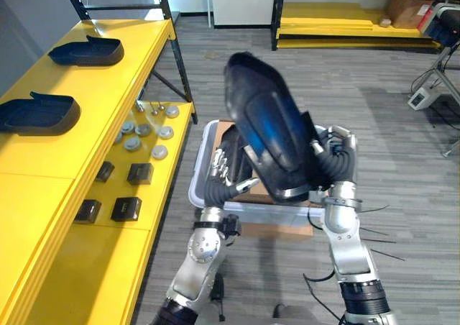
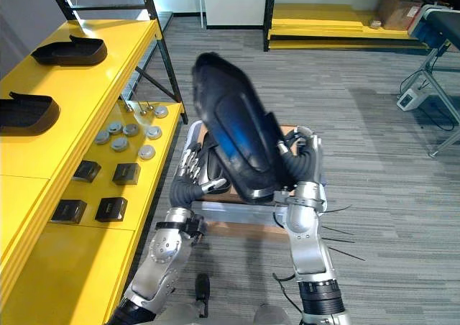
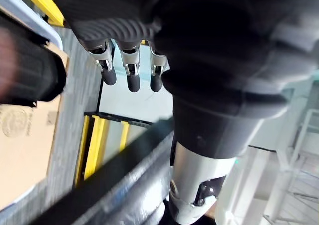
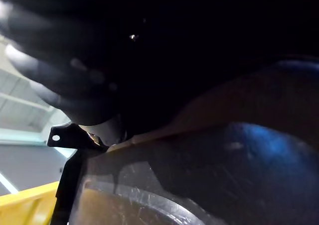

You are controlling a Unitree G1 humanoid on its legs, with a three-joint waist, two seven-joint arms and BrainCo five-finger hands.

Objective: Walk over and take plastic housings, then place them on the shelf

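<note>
I hold a large dark plastic housing point(image 1: 269, 124) raised and tilted in front of me, in my right hand alone. My left hand point(image 1: 224, 168) is open just off its lower left side with straight fingers point(image 3: 132, 70). On the lower right edge my right hand point(image 1: 332, 156) has its fingers curled round the rim; the housing's glossy inside point(image 4: 224, 160) shows very close there. Two more dark housings point(image 1: 86, 52) point(image 1: 36, 114) lie on the top level of the yellow shelf point(image 1: 108, 88) to my left.
The shelf's lower level carries several round metal discs point(image 1: 144, 131) and small black boxes point(image 1: 126, 208). A grey tote point(image 1: 201, 174) sits on a cardboard box point(image 1: 287, 228) on the carpet below my hands. Another yellow rack point(image 1: 345, 26) stands at the far wall.
</note>
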